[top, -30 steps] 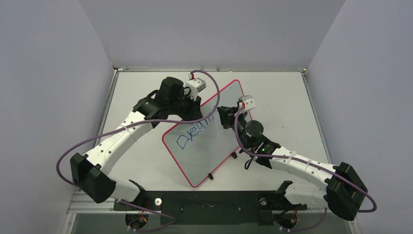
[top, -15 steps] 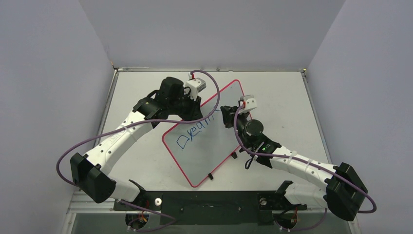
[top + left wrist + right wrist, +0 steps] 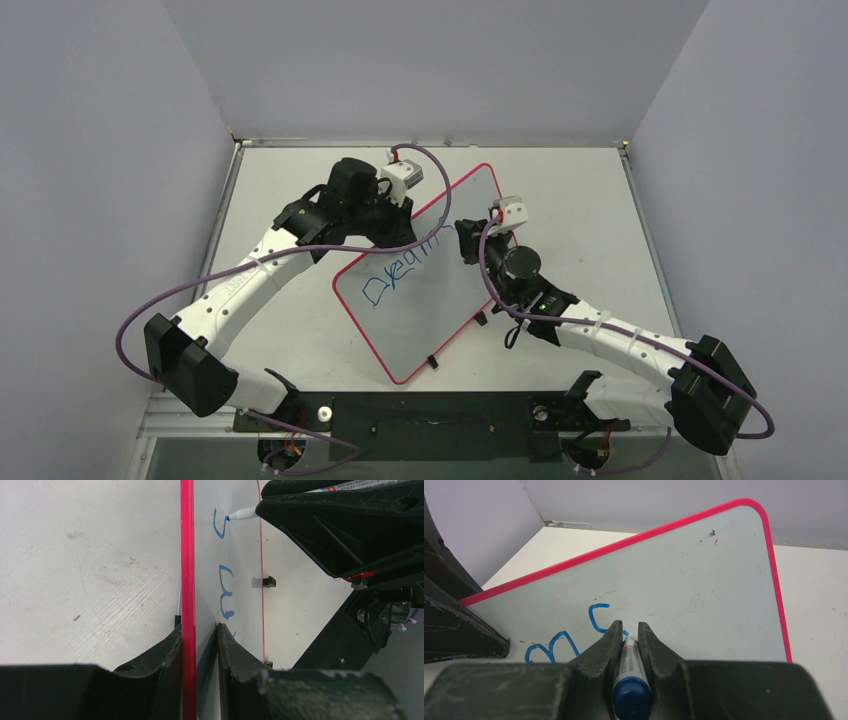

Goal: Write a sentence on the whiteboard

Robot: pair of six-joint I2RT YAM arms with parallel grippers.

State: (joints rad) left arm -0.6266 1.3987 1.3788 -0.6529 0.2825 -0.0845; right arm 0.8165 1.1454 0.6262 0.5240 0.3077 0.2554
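From above, the large white red-rimmed whiteboard lies askew on the grey counter, one line of the blue handwritten sentence begun. Left wrist: left pincer clamps its rim, narrow. Right wrist: right pincer grips a blue-capped marker, tip touching board; most writing probably remains.

Right hand — perhaps slightly rightward

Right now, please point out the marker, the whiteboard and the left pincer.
marker (image 3: pixel 628 660): right wrist view, on its barrel.
whiteboard (image 3: pixel 430 320): top view, on its bare white face.
left pincer (image 3: pixel 199 628): left wrist view, midway between its fingertips.
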